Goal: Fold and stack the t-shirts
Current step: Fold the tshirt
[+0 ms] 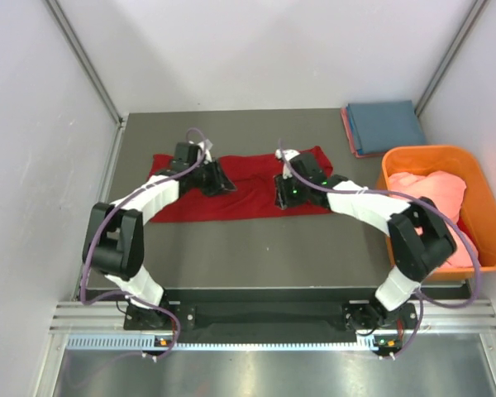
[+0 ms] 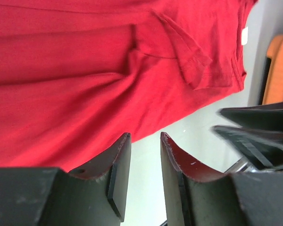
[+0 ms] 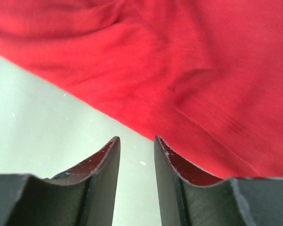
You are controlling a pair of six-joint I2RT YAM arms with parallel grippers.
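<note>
- Red t-shirt (image 1: 248,194): we record one, spread as a long flat band across the middle of the grey table (image 1: 231,256). The left wrist view shows a sleeve folded onto the body and a small white neck label (image 2: 245,35).
- Left gripper (image 1: 219,180): low over the shirt's left part. We see its jaws partly apart with nothing between them. Bare table shows in the gap, and the shirt's edge lies just past the fingertips (image 2: 125,141).
- Right gripper (image 1: 283,195): low over the shirt's right part, jaws likewise partly apart and holding nothing, at the cloth's edge.
- Blue t-shirt (image 1: 386,124): folded, at the far right corner, on a folded salmon-pink t-shirt (image 1: 347,132).
- Orange tub (image 1: 479,211): at the table's right side. We note crumpled salmon-pink cloth (image 1: 434,194) inside.
</note>
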